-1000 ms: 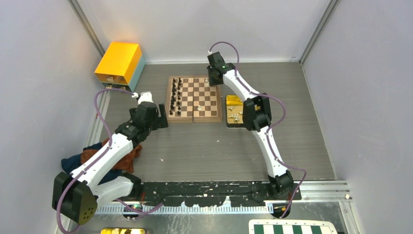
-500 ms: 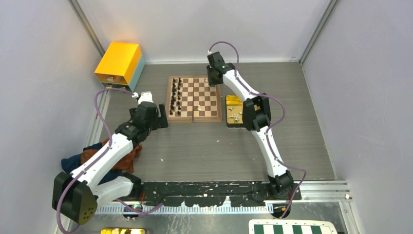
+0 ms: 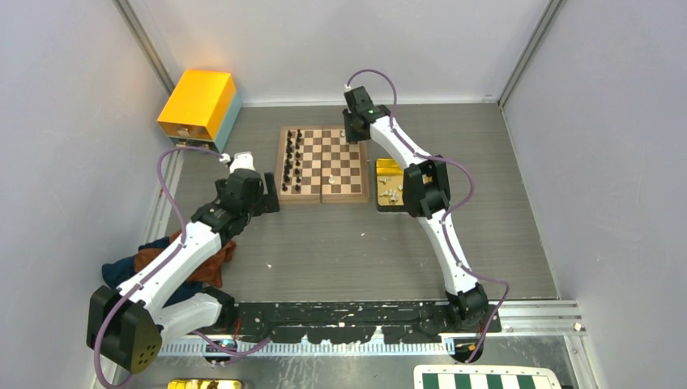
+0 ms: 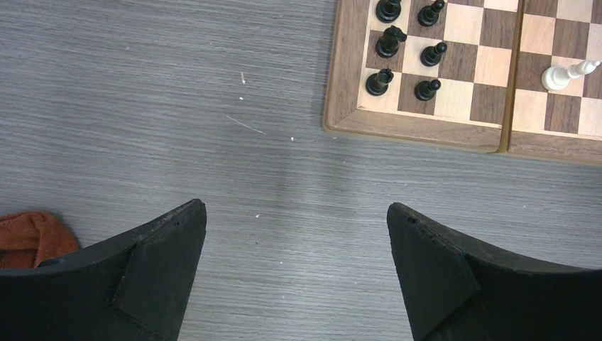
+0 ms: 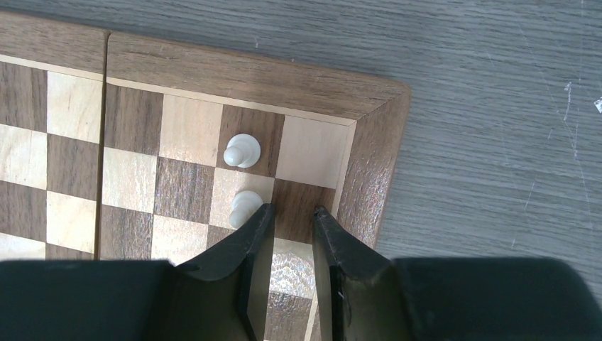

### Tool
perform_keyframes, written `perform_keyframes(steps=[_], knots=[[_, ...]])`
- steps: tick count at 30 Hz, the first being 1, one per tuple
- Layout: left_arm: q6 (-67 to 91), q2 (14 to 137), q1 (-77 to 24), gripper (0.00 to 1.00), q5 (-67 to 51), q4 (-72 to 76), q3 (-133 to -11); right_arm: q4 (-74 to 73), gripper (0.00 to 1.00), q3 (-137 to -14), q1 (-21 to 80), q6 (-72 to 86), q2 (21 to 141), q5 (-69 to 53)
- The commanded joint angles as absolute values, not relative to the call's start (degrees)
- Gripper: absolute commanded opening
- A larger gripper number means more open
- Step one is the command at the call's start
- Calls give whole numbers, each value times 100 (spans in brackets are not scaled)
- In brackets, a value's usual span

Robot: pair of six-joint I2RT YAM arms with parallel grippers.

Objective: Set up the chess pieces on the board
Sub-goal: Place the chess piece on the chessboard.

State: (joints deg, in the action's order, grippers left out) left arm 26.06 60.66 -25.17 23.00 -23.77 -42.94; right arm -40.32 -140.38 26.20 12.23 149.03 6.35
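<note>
Though empty, right jaws just beside cream pawn on board

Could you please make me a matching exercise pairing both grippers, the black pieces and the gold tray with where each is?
1 left gripper
2 right gripper
3 black pieces
4 gold tray

A beside the board's right edge
B on the board's left columns
C over bare table, open wide
D above the board's far right corner

Pairs: 1-C, 2-D, 3-B, 4-A

Yellow box, orange cloth
</note>
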Motion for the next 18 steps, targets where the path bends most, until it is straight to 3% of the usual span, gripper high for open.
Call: perform_keyframes(steps=[1,18], knots=[[2575,6021,-2540,99,2390,-2100,-4535,-3850,32,-14317,2669,1266,14887,579],[2593,5927,-2540,99,2382,-2117,-4474,-3875,32,-14285,2732,1224,14846,686]])
